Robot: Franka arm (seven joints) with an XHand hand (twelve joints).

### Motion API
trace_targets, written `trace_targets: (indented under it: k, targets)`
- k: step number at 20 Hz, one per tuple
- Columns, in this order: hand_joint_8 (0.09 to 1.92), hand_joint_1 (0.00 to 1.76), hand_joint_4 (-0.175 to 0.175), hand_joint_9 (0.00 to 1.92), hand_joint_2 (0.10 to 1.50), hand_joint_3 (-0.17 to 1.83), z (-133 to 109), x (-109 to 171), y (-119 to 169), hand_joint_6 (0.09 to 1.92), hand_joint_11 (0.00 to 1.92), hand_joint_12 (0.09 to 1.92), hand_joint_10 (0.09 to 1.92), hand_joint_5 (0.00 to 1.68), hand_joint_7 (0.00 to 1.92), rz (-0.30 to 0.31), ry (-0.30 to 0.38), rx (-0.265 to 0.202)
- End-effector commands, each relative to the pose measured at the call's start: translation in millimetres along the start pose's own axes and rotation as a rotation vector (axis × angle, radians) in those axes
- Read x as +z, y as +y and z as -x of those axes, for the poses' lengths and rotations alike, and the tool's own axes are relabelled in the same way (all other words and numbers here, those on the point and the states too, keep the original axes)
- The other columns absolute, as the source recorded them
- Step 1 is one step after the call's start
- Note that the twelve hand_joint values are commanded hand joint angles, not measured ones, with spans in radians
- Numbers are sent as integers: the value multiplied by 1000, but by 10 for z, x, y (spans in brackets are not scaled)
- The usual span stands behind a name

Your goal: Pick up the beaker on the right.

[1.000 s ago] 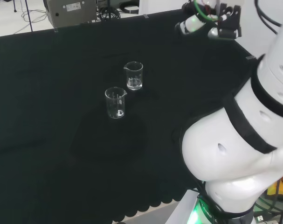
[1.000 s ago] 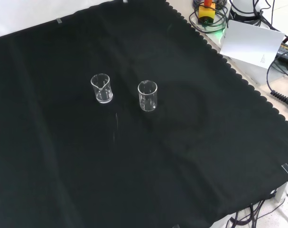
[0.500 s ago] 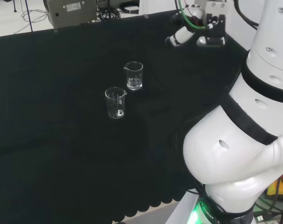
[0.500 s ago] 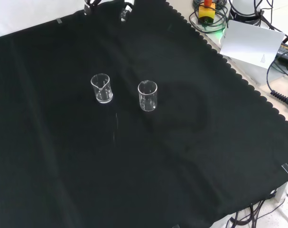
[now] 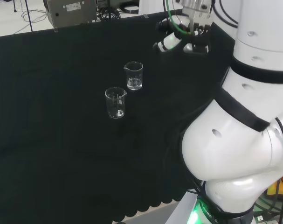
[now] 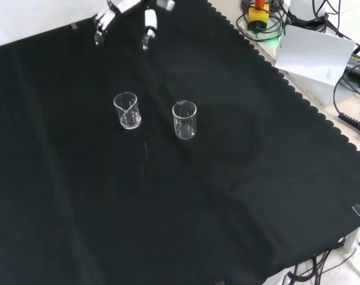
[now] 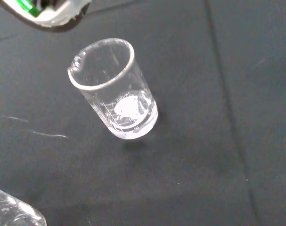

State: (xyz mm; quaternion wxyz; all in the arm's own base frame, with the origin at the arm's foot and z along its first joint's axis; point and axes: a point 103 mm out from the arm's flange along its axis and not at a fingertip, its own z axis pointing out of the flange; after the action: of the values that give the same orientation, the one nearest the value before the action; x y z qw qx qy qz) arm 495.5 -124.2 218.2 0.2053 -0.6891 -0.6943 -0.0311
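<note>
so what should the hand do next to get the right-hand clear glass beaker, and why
Probably keep lowering toward the clear glass beaker on the head view's right. The black and white hand hangs open above and to its right, touching nothing, and the other clear glass beaker stands close by, so come from the far side.

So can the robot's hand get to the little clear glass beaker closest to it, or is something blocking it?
Probably yes. The black and white hand hangs above the black cloth, apart from the clear glass beaker nearest it, fingers relaxed. Nothing lies between them; the second clear glass beaker stands on its far side.
</note>
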Motion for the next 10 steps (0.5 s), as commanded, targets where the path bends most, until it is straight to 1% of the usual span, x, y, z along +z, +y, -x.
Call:
trace_targets:
  k: [1, 5, 9, 10]
  targets:
    - [686, 824, -28, 396, 563, 537, 104, 398, 542, 87, 83, 1423, 702, 341, 180, 36, 167, -137]
    - [696, 827, -28, 405, 545, 542, 18, 543, 632, 87, 101, 1418, 695, 346, 188, 13, 178, -168]
    - [681, 793, -28, 355, 537, 542, 0, 706, 669, 87, 96, 1410, 672, 347, 143, 12, 202, -188]
    - [680, 790, -28, 350, 536, 541, -135, 814, 712, 87, 94, 1409, 669, 347, 137, 8, 191, -189]
